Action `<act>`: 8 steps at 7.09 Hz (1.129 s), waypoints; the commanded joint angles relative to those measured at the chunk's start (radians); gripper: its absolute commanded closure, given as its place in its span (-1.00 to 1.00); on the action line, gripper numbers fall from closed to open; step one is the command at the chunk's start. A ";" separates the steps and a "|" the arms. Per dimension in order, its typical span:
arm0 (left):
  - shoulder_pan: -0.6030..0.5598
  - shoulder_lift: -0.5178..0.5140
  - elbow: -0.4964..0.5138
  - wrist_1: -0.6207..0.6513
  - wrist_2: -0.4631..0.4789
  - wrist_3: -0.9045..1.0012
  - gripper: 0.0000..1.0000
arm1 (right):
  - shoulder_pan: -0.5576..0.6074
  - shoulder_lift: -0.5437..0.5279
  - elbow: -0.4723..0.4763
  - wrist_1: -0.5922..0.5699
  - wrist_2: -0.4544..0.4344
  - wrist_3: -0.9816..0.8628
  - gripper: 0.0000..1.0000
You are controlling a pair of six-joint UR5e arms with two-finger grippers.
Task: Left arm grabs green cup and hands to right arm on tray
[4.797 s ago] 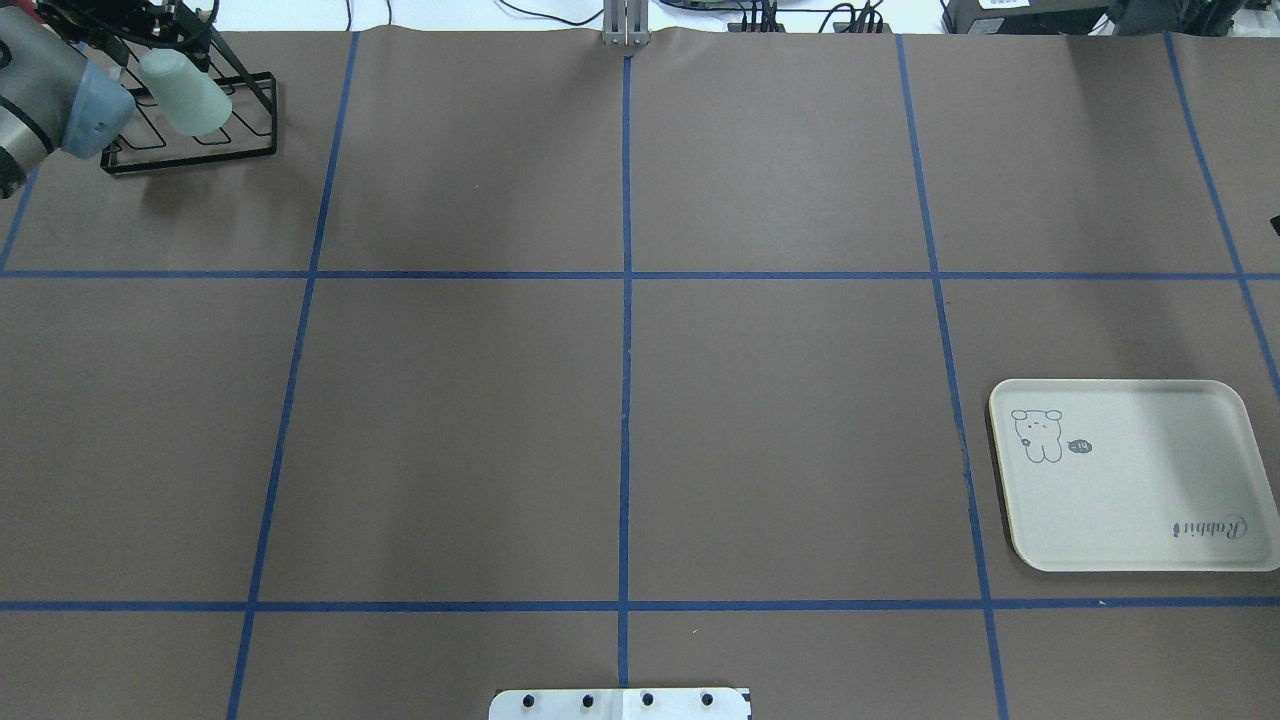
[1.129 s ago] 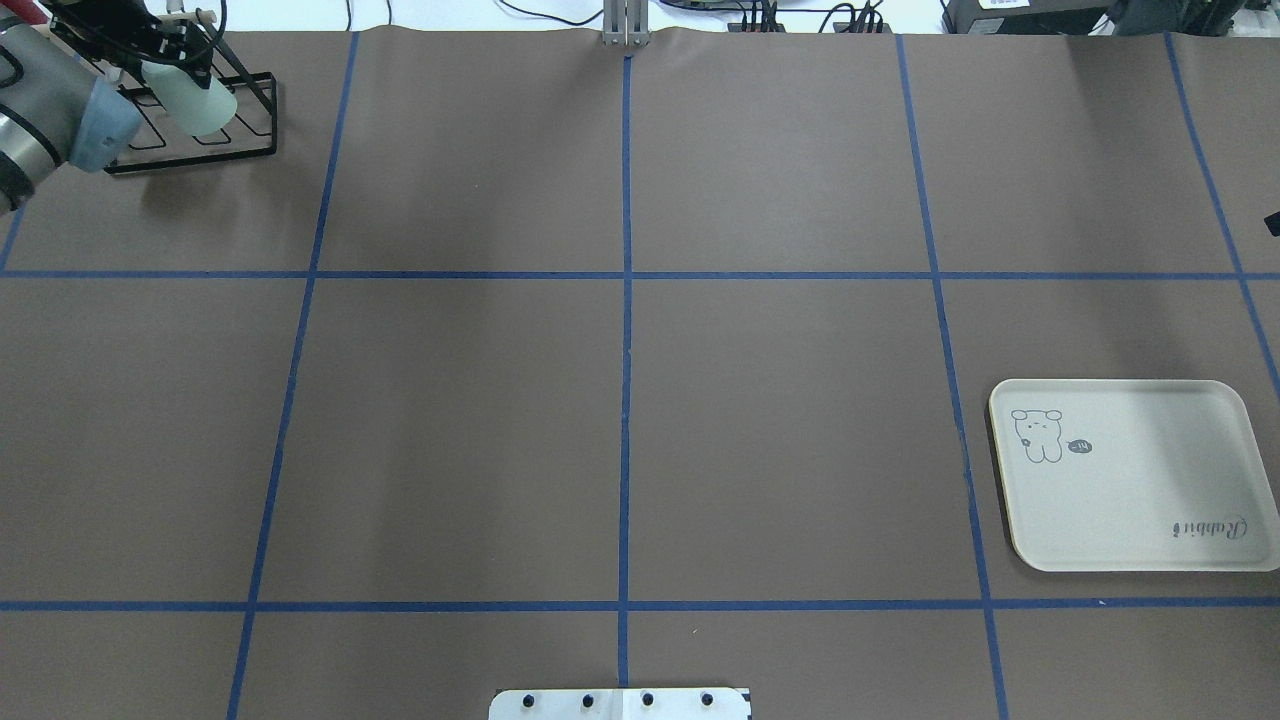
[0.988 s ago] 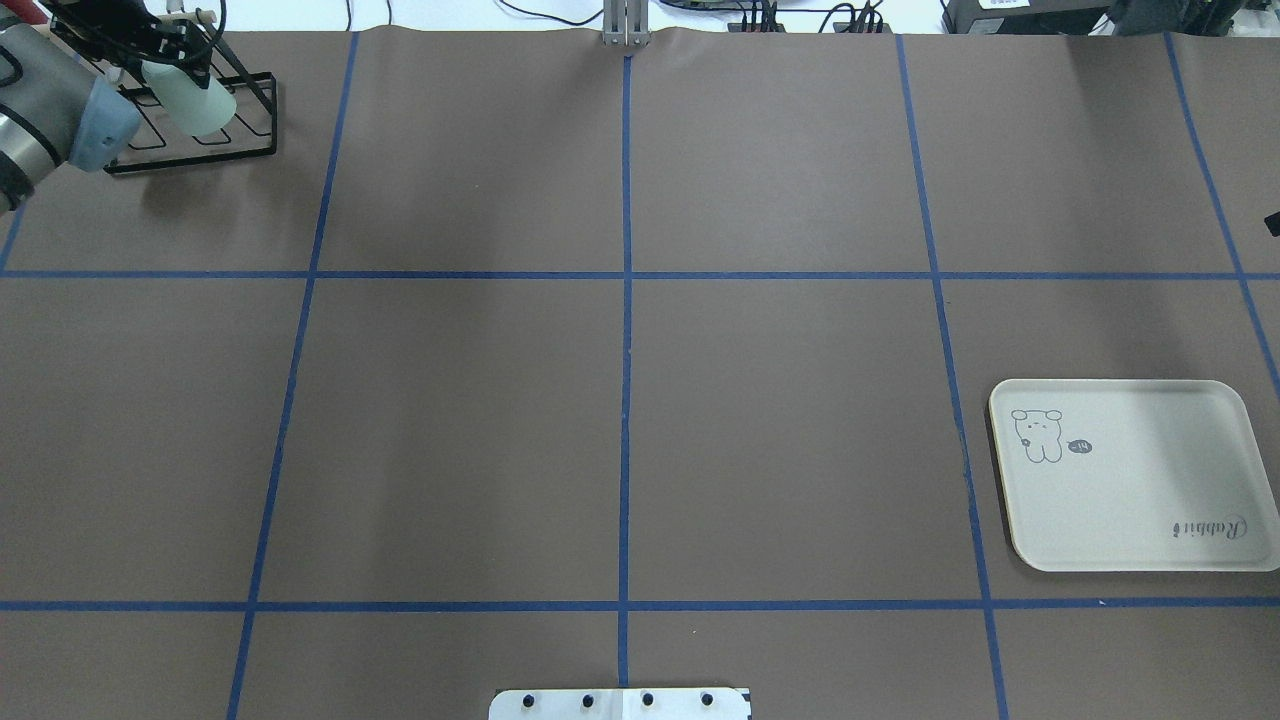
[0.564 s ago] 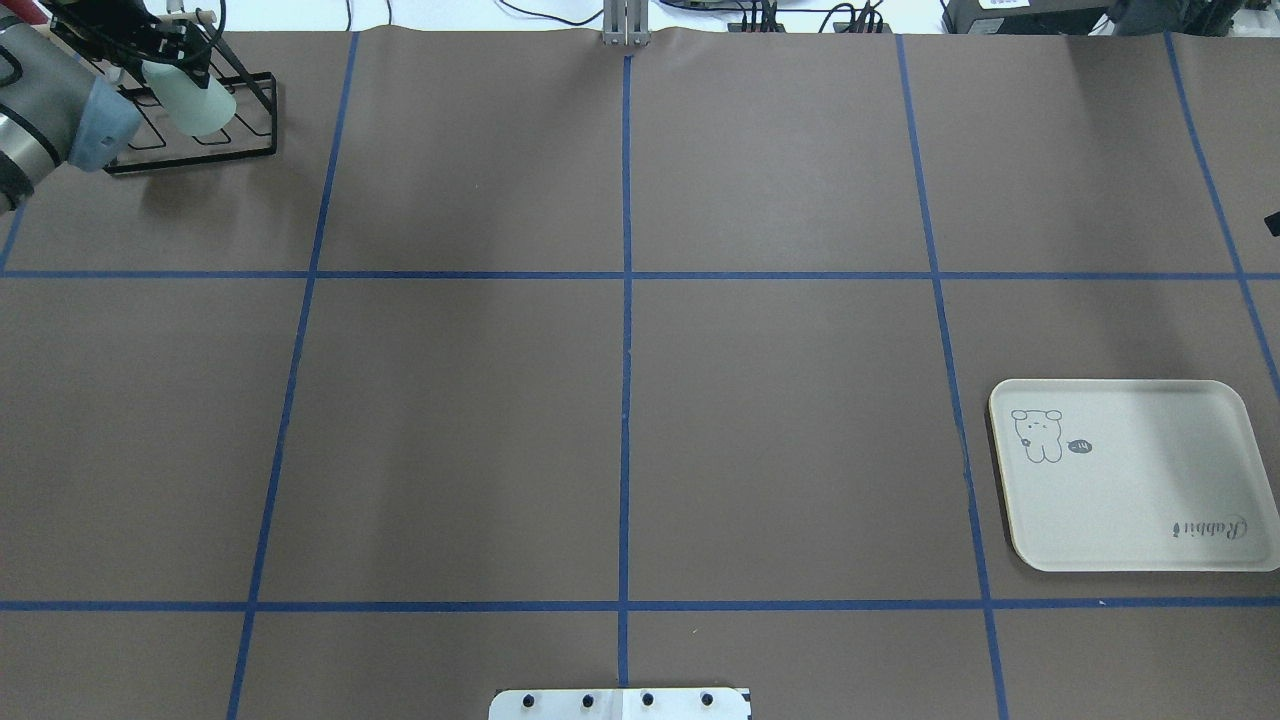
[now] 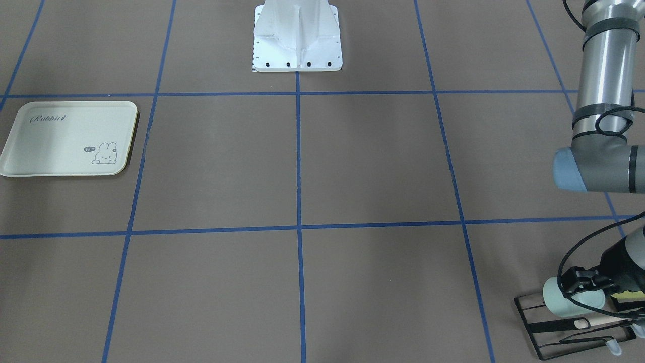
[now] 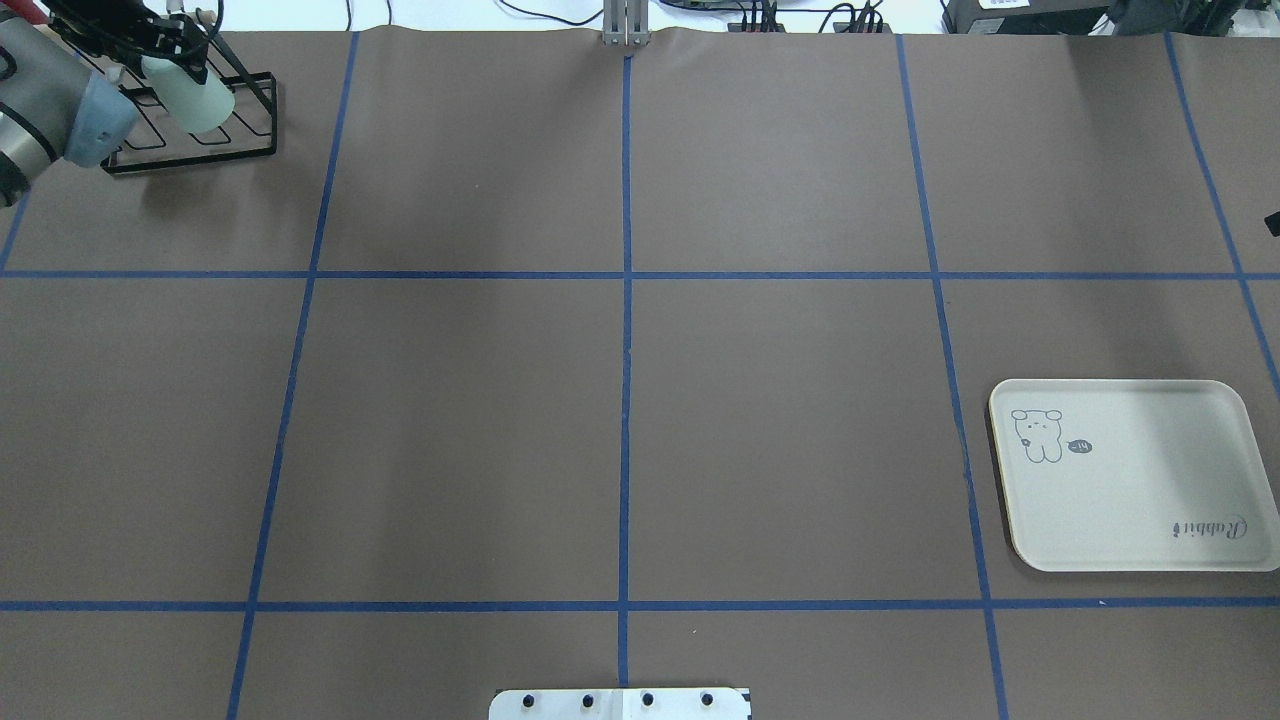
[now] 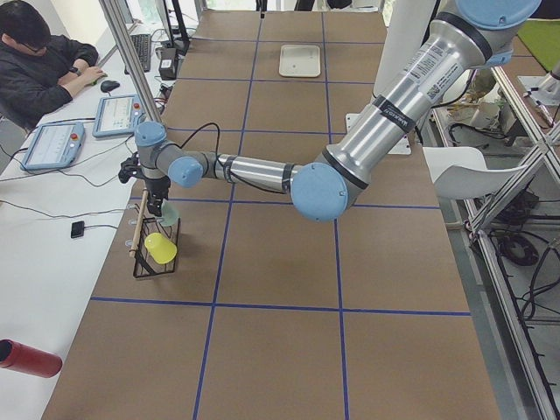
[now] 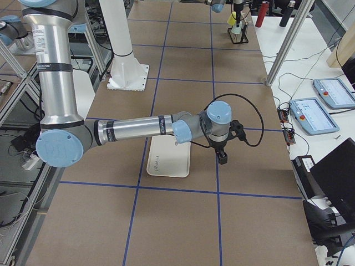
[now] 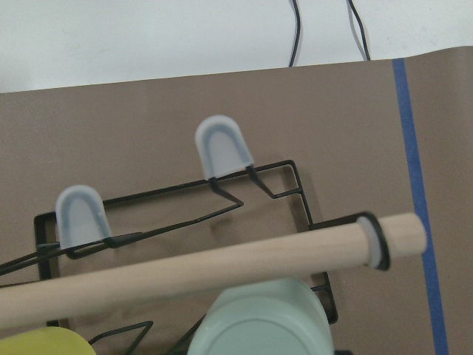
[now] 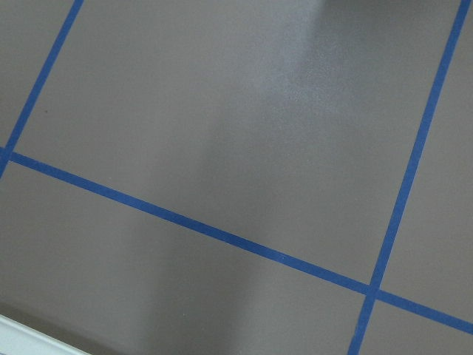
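1. Where matte brown paper covers it, the one table (image 6: 450, 430) is ruled into squares by blue tape.
2. Two tubular silver arms have pale blue joint caps. The left arm (image 6: 30, 110) reaches to 10 o'clock in the overhead view. The right arm (image 8: 138, 128) stretches out near the tray, and whether its hand (image 8: 219, 147) is wide or narrow cannot be told.
3. One cream tray (image 6: 1130, 500), a smooth rectangle with rounded corners, lies flat at 4 o'clock.
4. One black wire rack (image 6: 190, 161) sits at 10 o'clock and carries one pale wooden rod (image 9: 222, 270).
5. Two smooth, tapered plastic cups are on the rack. The green cup (image 6: 195, 100) is tilted over it, clasped by the left hand (image 5: 582, 288), and the yellow cup (image 7: 160, 248) is near it.
6. Two rounded pale blue caps (image 9: 222, 148) tip the rack's prongs.
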 commanded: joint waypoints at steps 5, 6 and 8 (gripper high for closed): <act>-0.056 0.025 -0.079 0.010 -0.101 0.000 0.82 | 0.000 0.000 0.000 0.000 -0.001 0.000 -1.00; -0.070 0.043 -0.112 0.012 -0.109 0.000 0.82 | 0.000 0.000 0.000 0.000 -0.001 0.000 -1.00; -0.113 0.079 -0.198 0.047 -0.162 -0.002 0.80 | 0.000 0.000 0.000 0.000 -0.001 0.000 -1.00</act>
